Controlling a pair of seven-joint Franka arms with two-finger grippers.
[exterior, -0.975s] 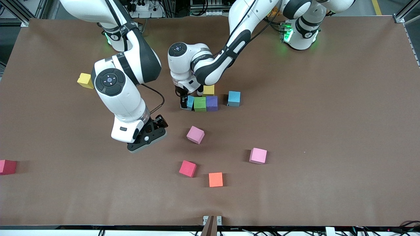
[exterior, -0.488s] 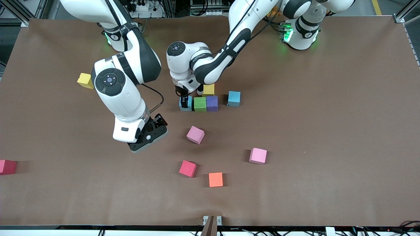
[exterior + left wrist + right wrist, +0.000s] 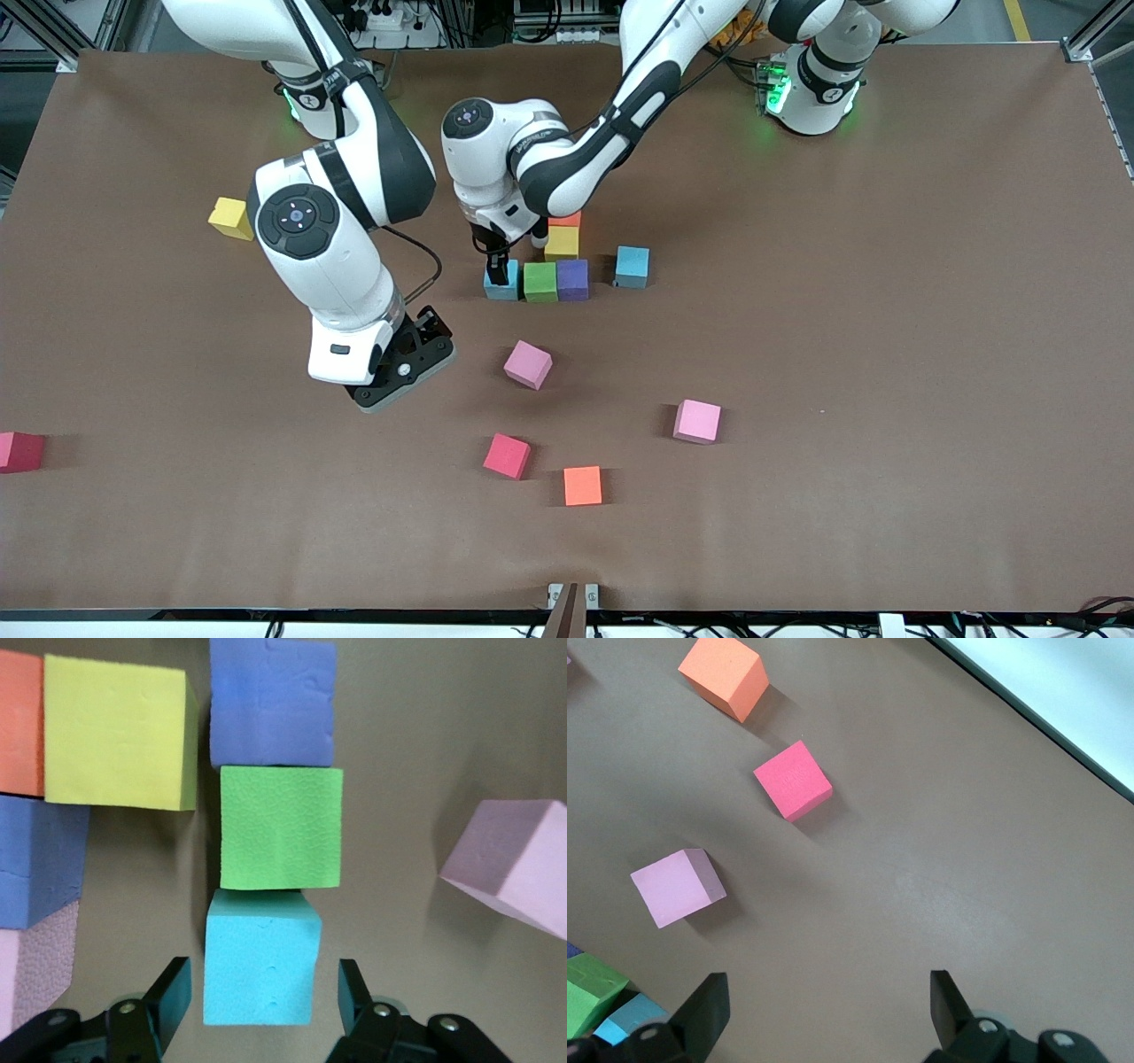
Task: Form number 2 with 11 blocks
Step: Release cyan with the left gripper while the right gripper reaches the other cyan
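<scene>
1. Brown paper covers the worktop [image 3: 886, 354], and the blocks lie across its middle
2. Three blocks touch in a row: light blue block [image 3: 501, 285], green block [image 3: 539, 282] and purple block [image 3: 572, 279], in that order toward the left arm's end
3. A yellow block [image 3: 562, 243] sits just farther from the front camera than the green and purple ones, with an orange edge [image 3: 565, 218] showing farther still
4. A second blue block [image 3: 632, 266] stands apart from the row, toward the left arm's end
5. The left tool [image 3: 498, 264] is at the light blue block, its fingers [image 3: 173, 992] spread to either side with a gap on each side
6. The right tool [image 3: 416, 354] hangs over bare worktop, its fingers [image 3: 709, 1005] spread wide and holding nothing
7. Nearer the front camera lie a tilted pink block [image 3: 528, 364], a second pink block [image 3: 697, 421], a red block [image 3: 507, 455] and an orange block [image 3: 583, 486]
8. A lone yellow block [image 3: 230, 218] and a dark red block [image 3: 19, 450] lie toward the right arm's end
</scene>
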